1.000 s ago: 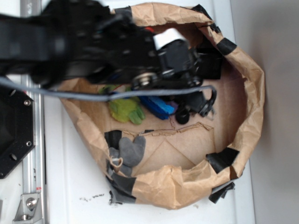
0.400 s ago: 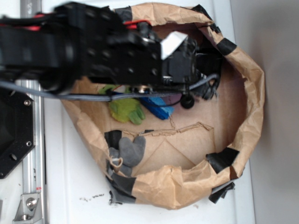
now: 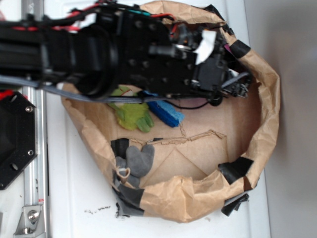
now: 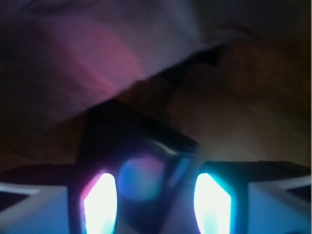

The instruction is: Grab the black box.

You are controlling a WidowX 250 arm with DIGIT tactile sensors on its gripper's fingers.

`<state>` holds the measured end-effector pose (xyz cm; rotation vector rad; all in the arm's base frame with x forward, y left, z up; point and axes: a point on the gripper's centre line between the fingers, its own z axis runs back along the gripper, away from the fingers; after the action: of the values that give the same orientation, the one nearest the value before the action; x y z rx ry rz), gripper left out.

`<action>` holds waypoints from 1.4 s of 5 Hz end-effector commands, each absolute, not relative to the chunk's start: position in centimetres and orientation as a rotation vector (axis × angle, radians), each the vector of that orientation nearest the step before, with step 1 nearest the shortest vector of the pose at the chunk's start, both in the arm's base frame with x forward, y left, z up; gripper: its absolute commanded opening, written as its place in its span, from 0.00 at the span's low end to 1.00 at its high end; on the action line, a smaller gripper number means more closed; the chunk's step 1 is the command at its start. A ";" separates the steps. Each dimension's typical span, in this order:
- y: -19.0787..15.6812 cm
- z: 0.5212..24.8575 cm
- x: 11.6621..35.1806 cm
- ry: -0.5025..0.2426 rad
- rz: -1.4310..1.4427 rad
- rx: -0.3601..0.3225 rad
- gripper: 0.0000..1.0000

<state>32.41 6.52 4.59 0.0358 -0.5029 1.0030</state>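
In the wrist view the gripper point(image 4: 156, 195) has its 2 fingers apart, and the black box point(image 4: 131, 141) sits between and just ahead of them, a glossy corner catching light. To do this step well, I judge the jaws should stay centred on the box's flat sides and lower squarely before closing, since a glossy surface may slip.

From outside, the arm point(image 3: 99, 49) covers the box at the upper right of the brown paper nest point(image 3: 267, 99). A blue sponge point(image 3: 166, 113), green plush toy and grey cloth point(image 3: 139, 159) lie inside on its paper floor. Beyond is the white table point(image 3: 74, 198) and a black hexagonal plate point(image 3: 15, 144).
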 end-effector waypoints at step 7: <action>3.4 2.8 31.6 -0.295 0.878 -0.152 0.00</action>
<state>32.58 3.27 2.29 -0.1493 -0.3126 0.8771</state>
